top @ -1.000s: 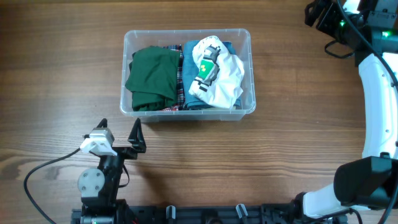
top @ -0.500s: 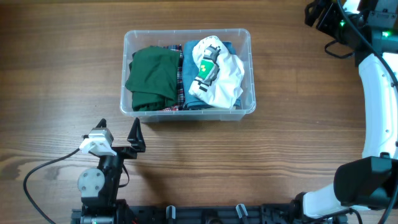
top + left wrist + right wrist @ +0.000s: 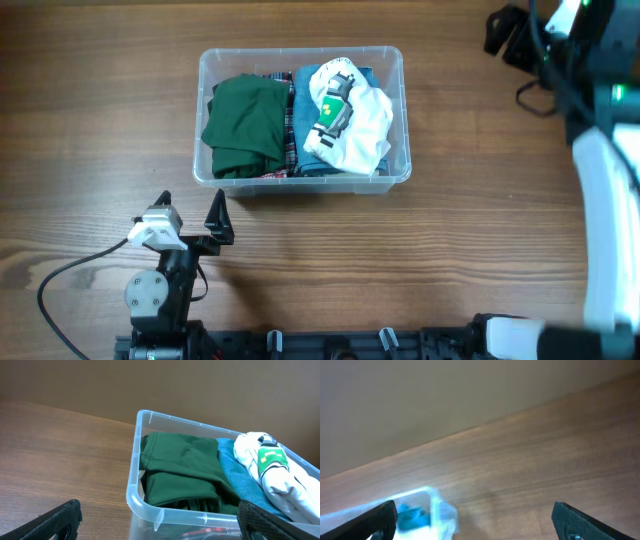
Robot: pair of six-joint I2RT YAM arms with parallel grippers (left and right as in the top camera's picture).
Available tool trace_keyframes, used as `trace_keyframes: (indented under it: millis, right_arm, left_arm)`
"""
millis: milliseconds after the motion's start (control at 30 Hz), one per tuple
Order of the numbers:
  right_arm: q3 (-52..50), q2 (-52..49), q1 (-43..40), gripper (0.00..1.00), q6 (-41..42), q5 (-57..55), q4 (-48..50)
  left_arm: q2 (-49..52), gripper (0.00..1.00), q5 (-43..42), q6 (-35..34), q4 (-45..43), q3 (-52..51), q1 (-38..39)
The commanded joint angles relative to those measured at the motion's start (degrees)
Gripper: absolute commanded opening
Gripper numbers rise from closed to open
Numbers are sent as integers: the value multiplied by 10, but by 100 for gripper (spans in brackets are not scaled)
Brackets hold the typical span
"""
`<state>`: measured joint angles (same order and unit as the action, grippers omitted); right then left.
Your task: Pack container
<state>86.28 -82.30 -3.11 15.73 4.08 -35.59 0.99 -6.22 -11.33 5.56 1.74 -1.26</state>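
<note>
Overhead: the container [image 3: 300,50], stuffed with clothes [image 3: 245,125], sits on the worktop [image 3: 450,250] just ahead of the left gripper [image 3: 191,200]. Its long side runs across those wide-apart jaws. The right gripper [image 3: 508,38] is well off to the side and blurry.

Left wrist: the container is dead ahead, so the left arm's clearly nearer.

Right wrist: jaws apart, only a blurry container corner at lower left.

The container [image 3: 300,51] is set on the surface [image 3: 90,120]. A folded garment [image 3: 245,125] is laid in its left half, and a bundled shirt [image 3: 352,120] in its right half.
</note>
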Motion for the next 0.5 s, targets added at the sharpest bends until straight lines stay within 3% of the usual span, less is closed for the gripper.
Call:
trace_keyframes:
  millis: [0,67,133,167,467]
  right_arm:
    - [-166,154,42,100,-26,-104,92]
    - [-263,235,42,100,-64,-67,181]
    - [-362,321,42,100,-204,39,264]
    - [-461,419,42,100,-326,114,309]
    - [-715,696,42,100,-249,51,397]
  left_arm:
    - [-6,100,8,-7,-2,-7,-5]
    - [-6,100,8,-7,-2,-7,-5]
    - [-6,100,8,-7,-2,-7,-5]
    - [-6,100,8,-7,-2,-7,-5]
    - [-6,100,8,-7,-2,-7,-5]
